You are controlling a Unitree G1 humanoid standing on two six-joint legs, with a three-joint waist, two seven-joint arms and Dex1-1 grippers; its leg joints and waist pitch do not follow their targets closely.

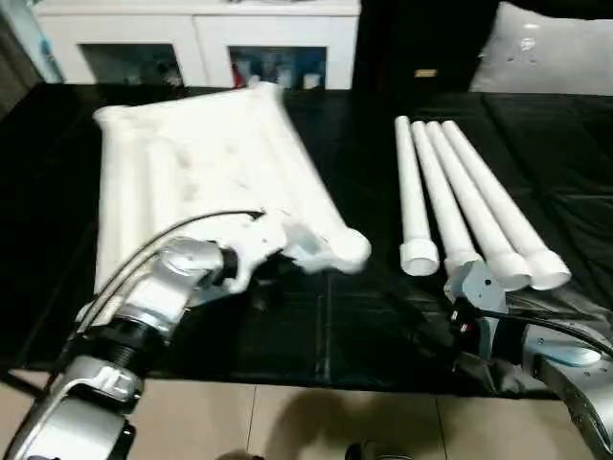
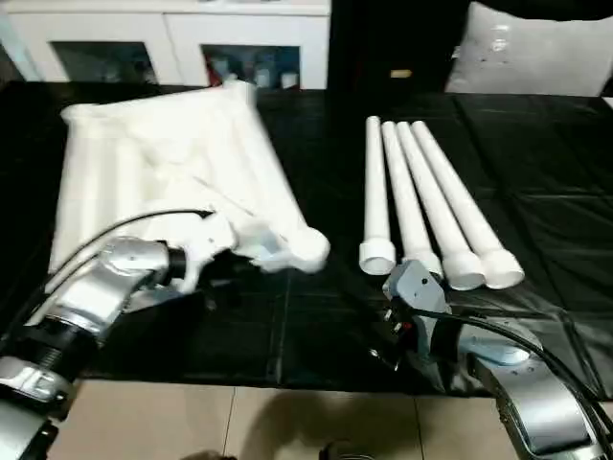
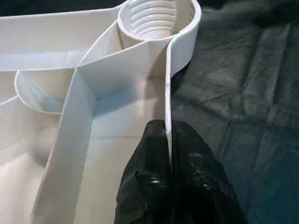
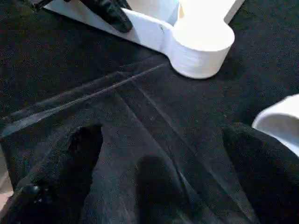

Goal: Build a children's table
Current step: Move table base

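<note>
A black-covered work table [image 1: 383, 316] stands before a white cabinet [image 1: 192, 38]. The left gripper [image 3: 167, 140] pinches the tabletop [image 1: 201, 172] rim; the right gripper [image 4: 163, 158] gapes wide over the cloth.

Head views are soft all over; the top [image 1: 206, 172] smears near the left gripper [image 1: 251, 278], its ribs washed out to a pale glow. The legs [image 1: 469, 206] beyond the right gripper [image 4: 159, 154] keep cleaner edges. The black cloth [image 1: 383, 316] swallows light, with faint sheen along its creases. In the left wrist view the rim is crisp ahead of the fingers [image 3: 149, 186], which gleam slightly. The right wrist view is dim, its fingers dark blurs.
</note>
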